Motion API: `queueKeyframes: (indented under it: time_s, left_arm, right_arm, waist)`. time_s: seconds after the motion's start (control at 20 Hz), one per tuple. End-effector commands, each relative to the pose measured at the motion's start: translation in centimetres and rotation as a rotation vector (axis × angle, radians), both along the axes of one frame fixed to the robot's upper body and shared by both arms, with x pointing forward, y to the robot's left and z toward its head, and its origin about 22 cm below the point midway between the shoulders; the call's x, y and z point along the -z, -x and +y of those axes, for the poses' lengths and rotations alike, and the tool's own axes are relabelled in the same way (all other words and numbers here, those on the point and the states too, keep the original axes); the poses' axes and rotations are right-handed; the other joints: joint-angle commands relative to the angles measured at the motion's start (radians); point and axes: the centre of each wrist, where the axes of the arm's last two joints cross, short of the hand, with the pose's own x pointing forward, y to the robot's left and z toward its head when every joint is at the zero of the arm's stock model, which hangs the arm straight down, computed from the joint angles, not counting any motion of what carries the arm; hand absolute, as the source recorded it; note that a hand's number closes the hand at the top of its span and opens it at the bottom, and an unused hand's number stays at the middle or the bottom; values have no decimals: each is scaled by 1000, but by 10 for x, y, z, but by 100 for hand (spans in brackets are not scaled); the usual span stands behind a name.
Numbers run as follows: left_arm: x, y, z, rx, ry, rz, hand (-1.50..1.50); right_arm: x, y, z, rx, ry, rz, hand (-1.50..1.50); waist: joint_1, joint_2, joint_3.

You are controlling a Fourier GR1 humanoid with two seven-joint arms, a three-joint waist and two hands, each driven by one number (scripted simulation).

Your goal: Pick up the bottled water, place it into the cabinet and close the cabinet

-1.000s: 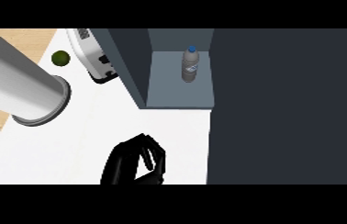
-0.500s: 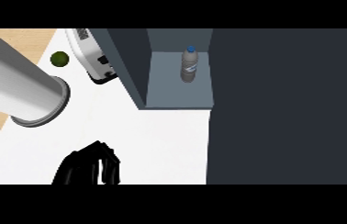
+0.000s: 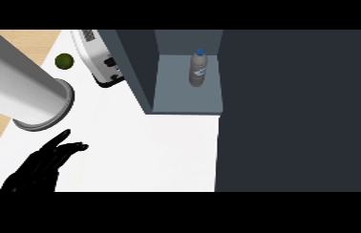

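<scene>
Grey-blue panels form the cabinet [image 3: 185, 91], a box-shaped compartment with a flat matte floor and a thin left wall; this is the reference landmark in the head view.

Head view:
- The bottled water [image 3: 198, 70] stands inside the cabinet, on its floor near the back and toward the right side. It is a slim clear cylinder with a blue cap and a pale label band.
- A large dark slate door [image 3: 289, 110], flat and unmarked, adjoins the cabinet's right edge and runs down past its front.
- The counter [image 3: 155, 151] is smooth and white, spreading in front of and to the left of the cabinet.
- A white appliance [image 3: 99, 60] with rounded corners and a dark base lies just left of the cabinet's left wall.
- A small round green fruit [image 3: 64, 60] lies farther left, on the counter beside a tan wood-toned strip.
- A thick grey cylindrical object stands on the counter left of the cabinet.
- One black hand [image 3: 38, 167] shows well below and left of the cabinet, over the counter, fingers extended and slightly spread, holding nothing. Which hand it is cannot be told.
</scene>
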Motion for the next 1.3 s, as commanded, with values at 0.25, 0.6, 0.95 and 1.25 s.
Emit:
queueKeyframes:
  time_s: [0.25,0.6,0.95,1.25]
  left_arm:
    - [-17,10,39,-33,-17,-3,-150]
    - [-23,17,58,-33,-26,28,-150]
    - [-24,30,69,-35,-12,55,-150]
    - [-30,31,81,-29,-26,49,-150]
  right_arm:
    - [-62,7,51,-194,206,-202,150]
    - [-62,-11,60,-293,253,-229,150]
    - [-61,-26,73,-310,244,-205,150]
    - [-56,-40,92,-346,190,-159,150]
  waist:
    - [14,-7,-8]
    - [33,-10,-14]
    - [34,-18,-15]
    - [37,-17,-16]
